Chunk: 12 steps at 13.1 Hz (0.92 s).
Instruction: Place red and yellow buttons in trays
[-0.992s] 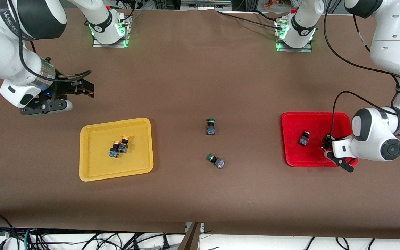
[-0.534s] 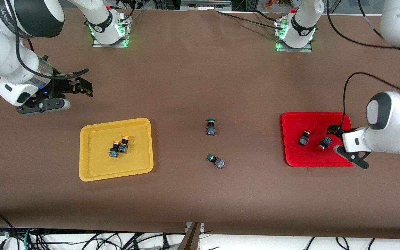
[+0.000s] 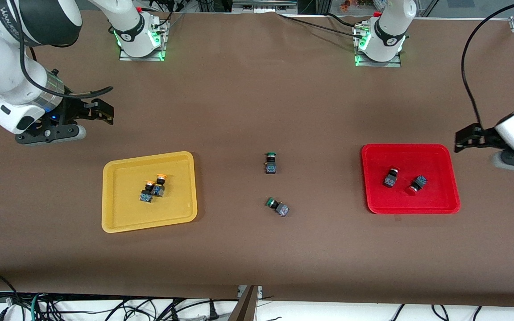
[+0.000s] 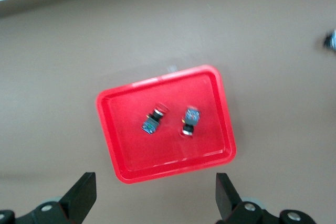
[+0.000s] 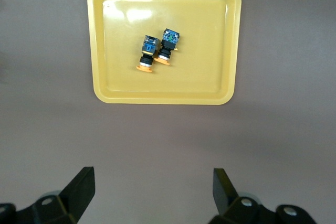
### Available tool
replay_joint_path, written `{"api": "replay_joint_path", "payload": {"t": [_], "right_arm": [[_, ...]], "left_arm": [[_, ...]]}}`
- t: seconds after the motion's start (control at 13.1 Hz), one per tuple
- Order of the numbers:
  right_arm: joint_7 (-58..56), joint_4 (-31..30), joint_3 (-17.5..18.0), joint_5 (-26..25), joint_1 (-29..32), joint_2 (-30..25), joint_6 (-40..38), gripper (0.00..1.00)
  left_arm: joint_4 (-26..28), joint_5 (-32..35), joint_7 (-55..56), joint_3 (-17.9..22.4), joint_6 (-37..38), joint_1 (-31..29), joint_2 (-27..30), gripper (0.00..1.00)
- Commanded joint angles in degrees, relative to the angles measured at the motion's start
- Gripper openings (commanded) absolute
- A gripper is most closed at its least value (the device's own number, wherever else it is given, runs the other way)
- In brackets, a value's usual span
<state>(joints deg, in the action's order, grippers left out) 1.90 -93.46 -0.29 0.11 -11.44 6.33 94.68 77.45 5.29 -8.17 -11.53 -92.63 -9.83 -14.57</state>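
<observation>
Both grippers are held spread and empty above bare surface; four of the six buttons are found in the trays.

The left gripper (image 3: 464, 140), fingers (image 4: 84, 195) wide apart, is held over the surface (image 3: 257, 111) just beside the red tray (image 3: 451, 196). In that tray two red buttons (image 3: 391, 177) (image 3: 416, 184) lie near each other, apart. The right gripper (image 3: 105, 113), fingers (image 5: 79, 187) likewise parted, is held over the surface near the yellow tray (image 3: 118, 223), where two yellow buttons (image 3: 148, 191) (image 3: 159, 185) lie touching. Two green buttons (image 3: 271, 162) (image 3: 277, 207) are left on the surface between the trays.
</observation>
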Motion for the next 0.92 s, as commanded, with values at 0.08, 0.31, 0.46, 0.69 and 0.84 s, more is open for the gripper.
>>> {"api": "replay_joint_path", "payload": {"t": [0.08, 0.31, 0.46, 0.69, 0.84], "right_arm": [[-0.8, -1.5, 1.0, -1.5, 1.0, -1.1, 0.8, 0.99], [-0.8, -1.4, 1.1, -1.6, 0.9, -1.1, 0.9, 0.99], [-0.8, -1.4, 1.1, -1.6, 0.9, -1.1, 0.8, 0.99], [-0.8, -1.4, 1.1, -1.6, 1.0, -1.1, 0.9, 0.99], [-0.8, -1.4, 1.1, -1.5, 1.0, -1.0, 0.9, 0.99]], "left_arm": [[-1.2, 1.6, 5.3, 0.6, 3.5, 0.1, -0.6, 1.00], [12.0, 0.8, 8.3, 5.4, -3.3, 4.7, 9.8, 1.00], [19.8, 0.7, 9.1, 7.7, -8.3, 7.4, 14.4, 1.00], [19.8, 0.3, 9.8, 9.2, -8.2, 8.9, 14.5, 1.00], [19.8, 0.2, 9.2, 9.5, -8.2, 8.9, 14.5, 1.00]]}}
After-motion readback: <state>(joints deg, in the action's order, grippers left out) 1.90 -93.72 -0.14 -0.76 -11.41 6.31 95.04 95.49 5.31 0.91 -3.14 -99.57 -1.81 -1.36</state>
